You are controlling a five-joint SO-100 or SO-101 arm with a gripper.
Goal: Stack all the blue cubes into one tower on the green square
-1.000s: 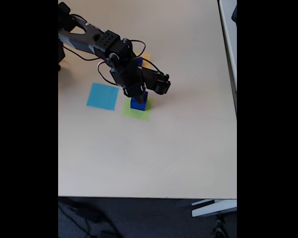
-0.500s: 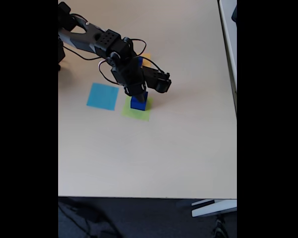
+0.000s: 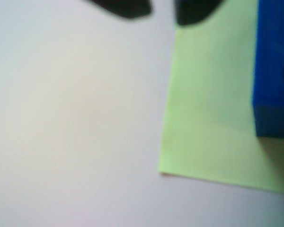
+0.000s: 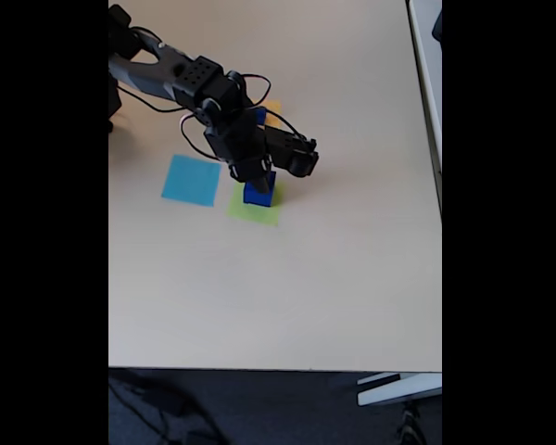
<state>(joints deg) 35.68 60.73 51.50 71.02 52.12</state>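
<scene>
A blue cube [image 4: 259, 192] is seen on the green square [image 4: 255, 209] below the tool [image 4: 259, 180]; tool opening cannot be told; stacking judged incomplete.

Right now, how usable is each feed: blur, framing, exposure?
Wrist view: soft and out of focus; the solid dark-blue cube is cropped at the right edge, the flat lime paper square has smeared edges, and dark blobs sit along the top. Fixed view: sharper, black bars on both sides, the pale tabletop evenly and brightly lit, and the arm covers part of the cube.
</scene>
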